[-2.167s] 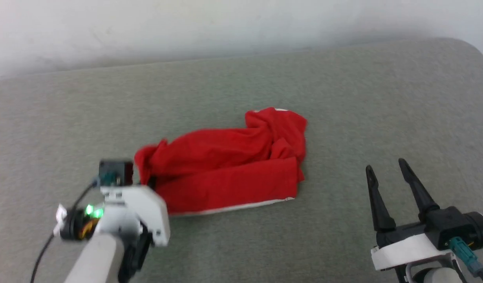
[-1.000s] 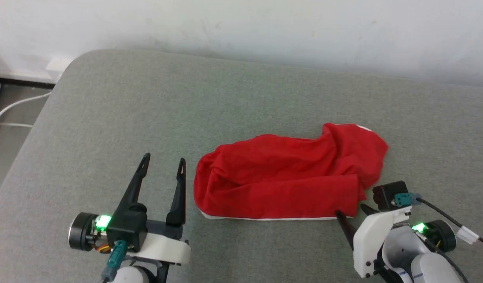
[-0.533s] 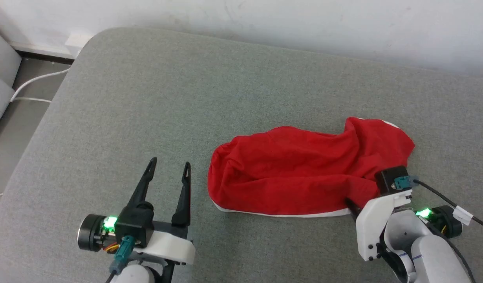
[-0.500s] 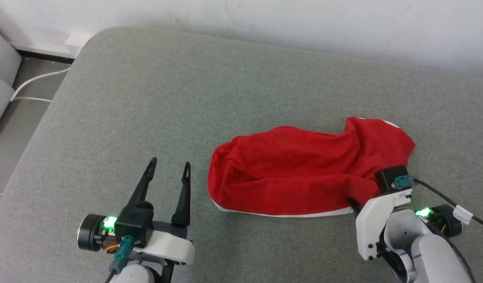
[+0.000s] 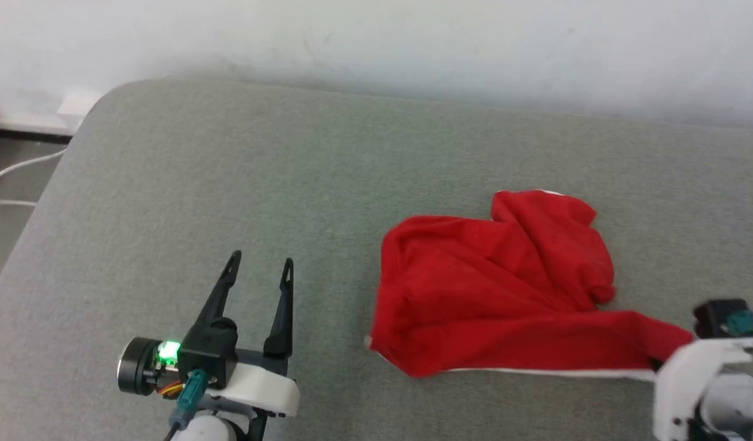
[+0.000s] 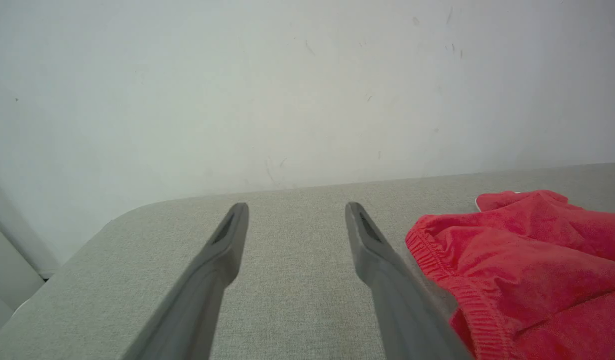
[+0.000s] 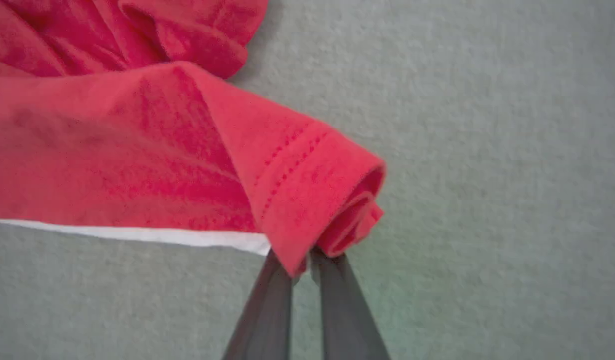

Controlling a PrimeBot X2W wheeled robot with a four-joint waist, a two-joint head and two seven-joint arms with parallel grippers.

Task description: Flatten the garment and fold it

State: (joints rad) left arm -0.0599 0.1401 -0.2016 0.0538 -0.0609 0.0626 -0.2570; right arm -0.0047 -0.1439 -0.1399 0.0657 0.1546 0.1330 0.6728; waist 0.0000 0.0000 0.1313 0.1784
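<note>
The red shorts (image 5: pixel 505 300) lie crumpled on the grey cushion, right of centre, with a white stripe (image 5: pixel 535 371) along the near edge. My right gripper (image 7: pixel 303 259) is shut on a rolled hem corner (image 7: pixel 332 200) of the shorts, and that corner (image 5: pixel 664 340) is drawn out toward the lower right. In the head view its fingers are mostly hidden behind the white wrist body (image 5: pixel 695 373). My left gripper (image 5: pixel 260 262) stands open to the left of the shorts, holding nothing. The left wrist view shows the gathered waistband (image 6: pixel 437 257) just right of the left gripper (image 6: pixel 296 210).
The grey cushion (image 5: pixel 229 171) has a rounded far-left corner, with floor and a white cable (image 5: pixel 15 168) beyond its edge. A white wall (image 5: pixel 376 43) runs along the back. Bare cushion lies between the left gripper and the shorts.
My right gripper has moved right with the hem corner, dragging the shorts rightward away from the left gripper and stretching the near edge. The head camera has also shifted. The left gripper stays open.
</note>
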